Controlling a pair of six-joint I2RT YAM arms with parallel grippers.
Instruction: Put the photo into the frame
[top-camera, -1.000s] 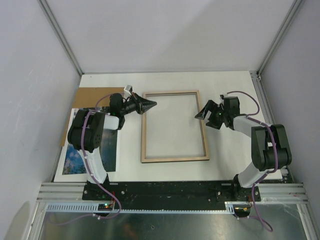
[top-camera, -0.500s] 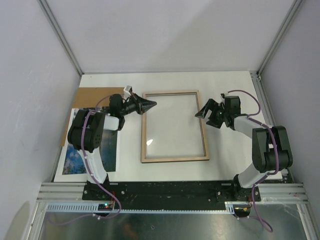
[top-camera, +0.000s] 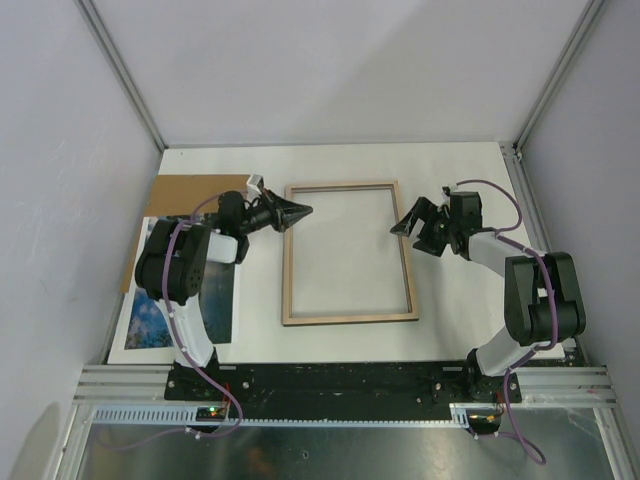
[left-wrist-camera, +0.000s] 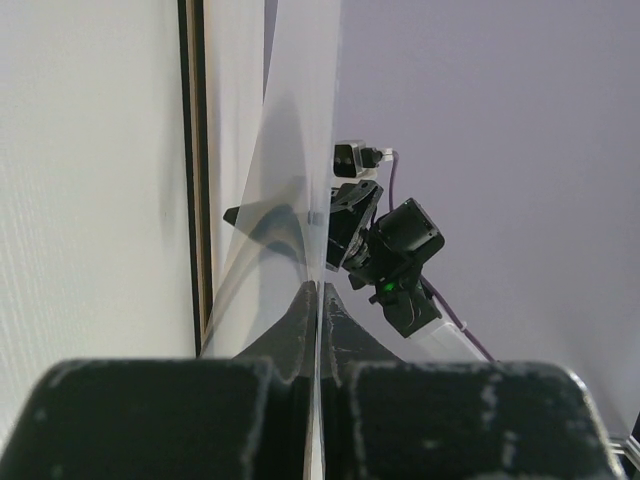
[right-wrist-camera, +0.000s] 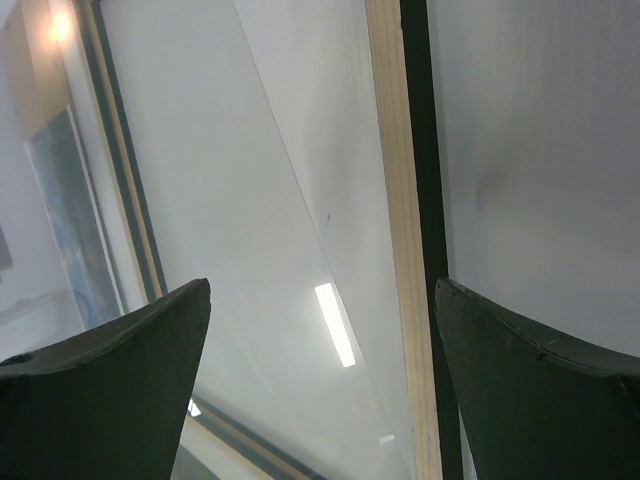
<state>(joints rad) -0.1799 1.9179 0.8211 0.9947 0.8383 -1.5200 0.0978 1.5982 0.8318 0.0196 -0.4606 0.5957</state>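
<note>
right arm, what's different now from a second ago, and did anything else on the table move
The right end effector stayed about where it was, above the frame's right rail, with its jaws open. It took hold of nothing. The left end effector stayed shut on the clear pane. The frame and the photo lay where they were.

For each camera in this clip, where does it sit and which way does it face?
Top: above and behind the arms, looking down on the table; the left arm, right arm and frame show.
Left wrist: low behind the left gripper, facing across the frame towards the right arm; the gripper is shut on a clear pane.
Right wrist: above the frame's right rail, looking down between the fingers of the open right gripper.
Shared: both wrist views show the pane and frame.
</note>
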